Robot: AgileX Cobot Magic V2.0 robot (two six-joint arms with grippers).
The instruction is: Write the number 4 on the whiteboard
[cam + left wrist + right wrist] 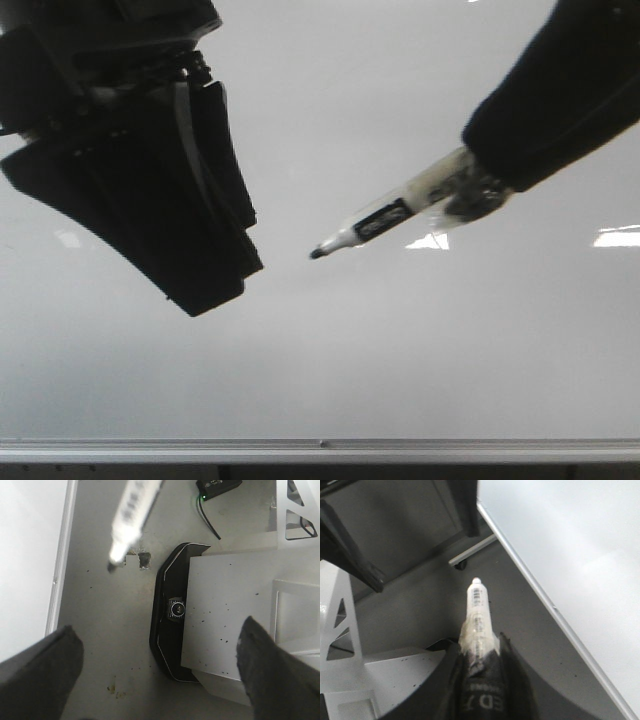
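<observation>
The whiteboard [330, 340] fills the front view, glossy and pale grey, with a silver rail [320, 450] along its bottom edge. No black lines of a number 4 show on it. My right gripper [482, 192] comes in from the upper right, shut on a white marker [385, 220]. The marker's black tip [316, 254] points left over the middle of the board; I cannot tell if it touches. The right wrist view shows the gripper [480, 655] clamped on the marker [478, 611]. My left gripper [225, 285] hangs open and empty at the upper left; it is also in its own view [157, 630].
Bright light reflections [617, 237] lie on the board. The left wrist view shows the grey floor [100, 645], the black and grey robot base [172, 615], the marker [127, 520] and the board edge [60, 565]. The right wrist view shows the board [570, 550].
</observation>
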